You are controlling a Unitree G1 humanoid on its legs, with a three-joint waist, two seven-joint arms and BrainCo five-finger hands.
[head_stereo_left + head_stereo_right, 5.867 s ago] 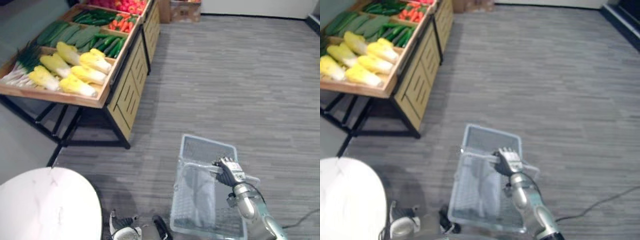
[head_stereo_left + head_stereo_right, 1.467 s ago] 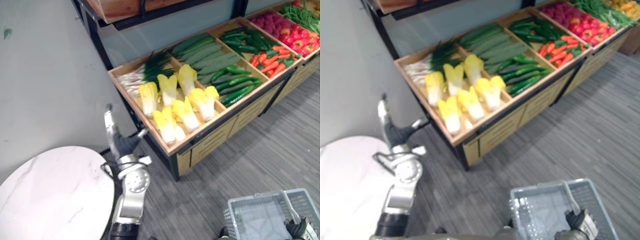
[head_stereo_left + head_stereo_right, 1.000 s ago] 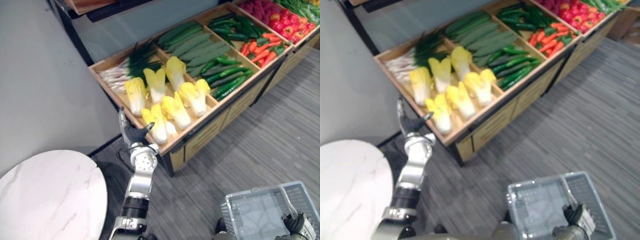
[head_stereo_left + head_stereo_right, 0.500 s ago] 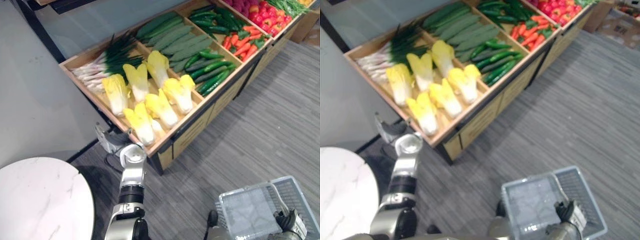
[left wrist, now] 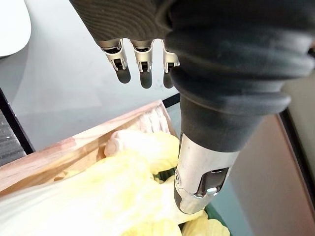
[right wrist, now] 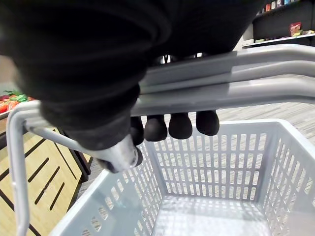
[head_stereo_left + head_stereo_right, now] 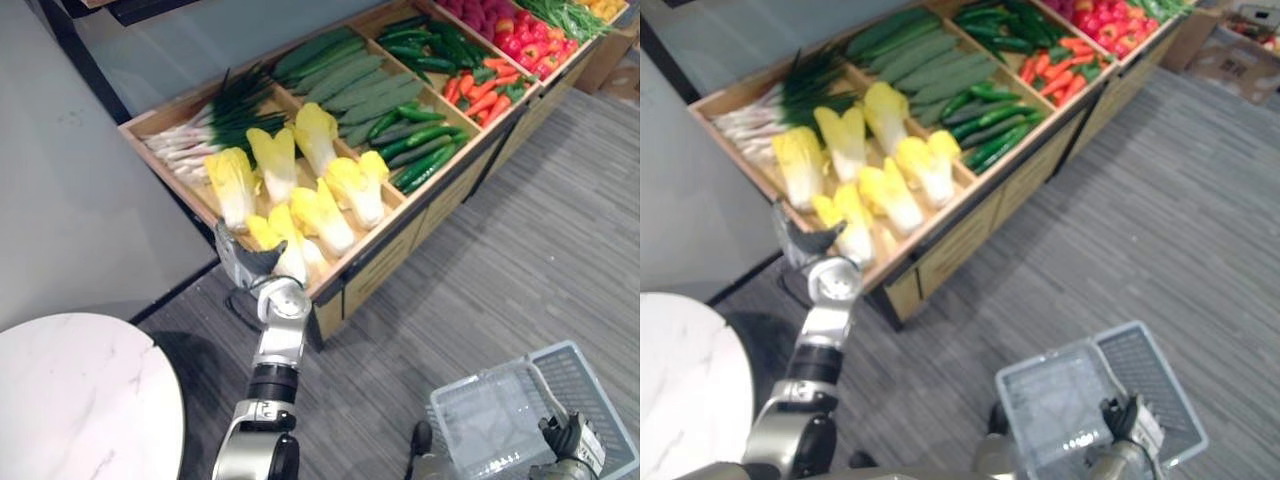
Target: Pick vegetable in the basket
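Observation:
Several yellow napa cabbages lie in the near compartment of a slanted wooden crate. My left hand is raised at the crate's near corner, right beside the closest cabbage. Its fingers are straight and its thumb reaches out over the cabbage, holding nothing. My right hand is at the lower right, curled round the grey handle of a grey plastic basket. Nothing lies inside the basket.
Further along the crate lie green onions, long cucumbers, small green cucumbers, carrots and red peppers. A round white marble table stands at the lower left. A grey wall runs behind the crate; grey carpet lies between crate and basket.
My left hand has come up from below the crate's edge to the near corner beside the cabbages. The right hand still holds the basket, which has moved well to the side and a little down.

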